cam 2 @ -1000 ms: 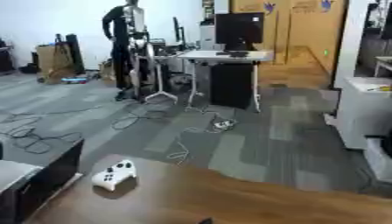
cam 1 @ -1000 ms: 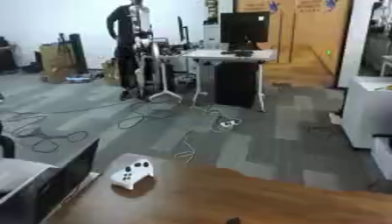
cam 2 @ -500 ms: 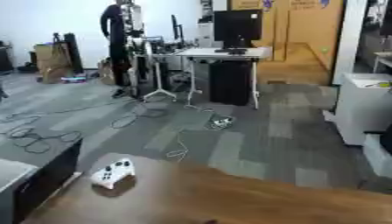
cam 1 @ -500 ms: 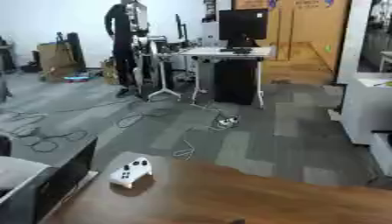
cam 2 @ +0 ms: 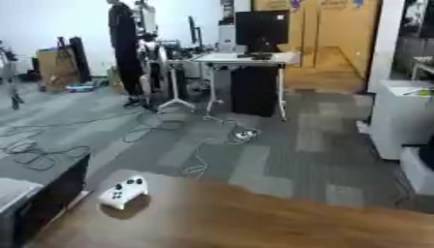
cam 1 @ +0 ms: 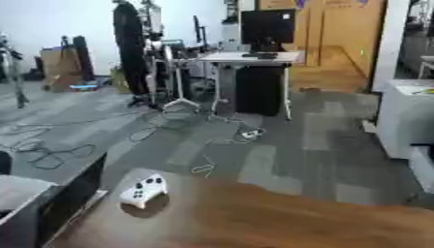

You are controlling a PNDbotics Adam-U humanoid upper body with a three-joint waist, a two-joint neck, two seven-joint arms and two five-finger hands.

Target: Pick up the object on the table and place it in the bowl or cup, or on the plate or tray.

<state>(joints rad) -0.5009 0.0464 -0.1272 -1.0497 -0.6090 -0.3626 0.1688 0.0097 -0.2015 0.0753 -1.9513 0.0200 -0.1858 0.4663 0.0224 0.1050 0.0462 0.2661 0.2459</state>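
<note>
A white game controller [cam 1: 142, 190] with dark buttons lies near the far left corner of the brown wooden table [cam 1: 254, 218]. It also appears in the right eye view as the white controller [cam 2: 124, 192]. Neither of my hands shows in either view. No bowl, cup, plate or tray is visible.
Beyond the table's far edge lies a grey carpeted floor with loose cables [cam 1: 51, 150]. A dark screen [cam 1: 59, 198] stands just left of the table. Farther back are a desk with a monitor [cam 1: 254, 58] and a white unit [cam 1: 405, 116] at the right.
The whole picture has hardly shifted. The controller itself has not moved on the table.
</note>
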